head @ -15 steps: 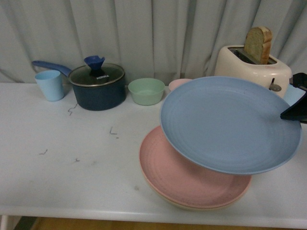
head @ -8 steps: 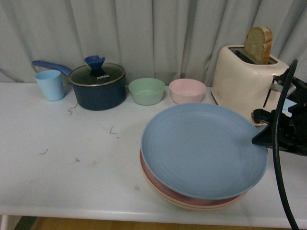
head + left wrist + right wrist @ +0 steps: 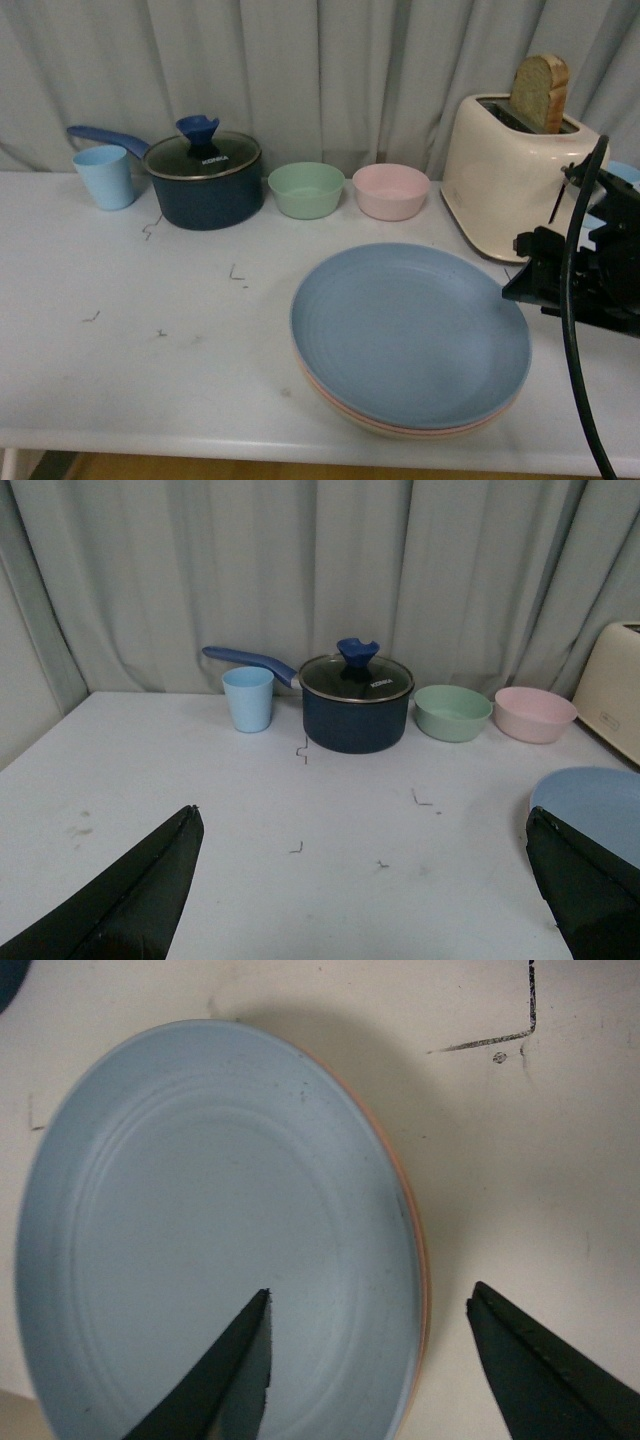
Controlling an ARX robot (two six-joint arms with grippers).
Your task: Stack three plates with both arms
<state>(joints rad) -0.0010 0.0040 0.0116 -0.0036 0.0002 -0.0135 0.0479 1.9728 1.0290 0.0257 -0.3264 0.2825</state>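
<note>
The light blue plate [image 3: 410,335] lies flat on top of the stack near the table's front right. It also shows in the right wrist view [image 3: 200,1230] and at the edge of the left wrist view [image 3: 600,800]. Under it only thin rims show: the pink plate [image 3: 424,1260] and, at the bottom, the cream plate [image 3: 420,435]. My right gripper [image 3: 515,290] is open and empty just right of the stack. In its wrist view [image 3: 370,1295] the jaws straddle the blue plate's rim without touching it. My left gripper [image 3: 362,812] is open and empty over bare table, left of the stack.
Along the back stand a light blue cup [image 3: 103,178], a dark blue lidded pot [image 3: 203,185], a green bowl [image 3: 305,190], a pink bowl [image 3: 390,190] and a cream toaster [image 3: 515,170] holding bread. A curtain hangs behind. The stack sits close to the table's front edge.
The blue plate came down from a raised, tilted hold at the right and now lies flat on the pink plate. My right gripper has let it go and drawn back slightly.
</note>
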